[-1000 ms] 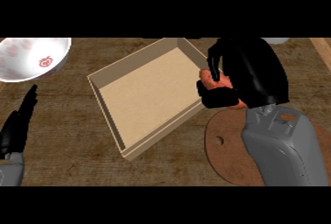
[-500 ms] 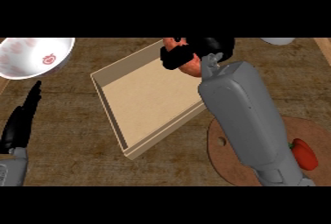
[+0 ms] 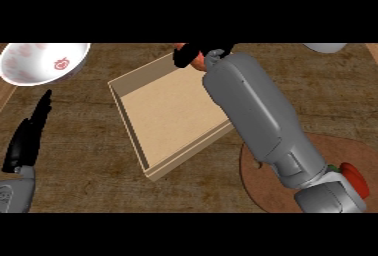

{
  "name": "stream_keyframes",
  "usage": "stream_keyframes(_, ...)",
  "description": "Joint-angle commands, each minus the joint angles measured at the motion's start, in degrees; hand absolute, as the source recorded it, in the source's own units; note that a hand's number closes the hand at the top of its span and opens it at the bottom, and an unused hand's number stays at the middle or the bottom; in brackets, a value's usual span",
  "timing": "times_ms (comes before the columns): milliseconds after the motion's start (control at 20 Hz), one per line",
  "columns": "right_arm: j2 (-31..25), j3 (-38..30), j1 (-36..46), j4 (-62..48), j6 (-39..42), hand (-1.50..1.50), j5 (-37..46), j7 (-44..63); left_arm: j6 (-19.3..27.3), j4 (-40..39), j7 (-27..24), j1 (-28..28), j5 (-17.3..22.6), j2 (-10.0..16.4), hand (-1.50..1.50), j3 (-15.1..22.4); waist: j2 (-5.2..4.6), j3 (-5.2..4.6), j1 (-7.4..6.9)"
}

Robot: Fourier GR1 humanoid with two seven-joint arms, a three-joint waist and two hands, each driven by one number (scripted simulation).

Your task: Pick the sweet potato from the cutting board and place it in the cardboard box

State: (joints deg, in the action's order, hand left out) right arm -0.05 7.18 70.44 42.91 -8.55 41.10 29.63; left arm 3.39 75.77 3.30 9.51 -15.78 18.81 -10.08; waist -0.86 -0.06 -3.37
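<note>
1. Sweet potato (image 3: 200, 62) is held at the far corner of the cardboard box (image 3: 173, 117), orange skin peeking out from the right hand (image 3: 189, 54), whose black fingers are curled round it.
2. Most of it is hidden by that hand; whether it hangs inside the far rim or just past it cannot be told.
3. Placement is judged to be the step in hand, not yet done: the box floor is seen bare.
4. A good release calls for the hand to be brought over the middle of the tan floor, well inside the walls, and lowered before the fingers are opened, so the load is set down rather than let fall on the rim.
5. The box's right wall is crossed by the grey forearm; it should be cleared on the way down so the box is not nudged.
6. The left hand (image 3: 26, 142) is seen at the left edge, fingers straight, nothing held, at rest.
7. The cutting board (image 3: 258, 190) lies at lower right with a red item (image 3: 356, 179) on it; a white bowl (image 3: 40, 62) sits top left, well apart.
</note>
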Motion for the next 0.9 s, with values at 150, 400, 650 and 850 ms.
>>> stream_keyframes(150,0.0,0.9,4.0,-17.2,-10.3,1.50,-1.4,-3.1,0.1,0.8,-0.1,-0.3,-1.2,-1.2,0.00,1.7,-0.47,0.00,-1.22)
stream_keyframes(400,0.0,-2.9,5.4,-22.0,-11.8,-1.50,-9.4,-2.0,-0.5,-0.7,0.1,2.7,-0.5,-1.3,0.00,1.6,-1.47,-0.02,-3.18)
stream_keyframes(650,0.0,-2.4,6.3,-24.8,-13.4,-1.50,-12.9,-8.4,-0.3,-3.3,-1.0,4.0,-0.7,-0.4,0.00,0.5,-1.12,-0.03,-2.27)
stream_keyframes(850,0.0,-3.1,5.0,-24.3,-19.7,-1.50,-14.6,-15.1,-1.6,-0.9,0.4,3.8,0.0,0.7,0.00,0.0,-0.91,0.04,-2.42)
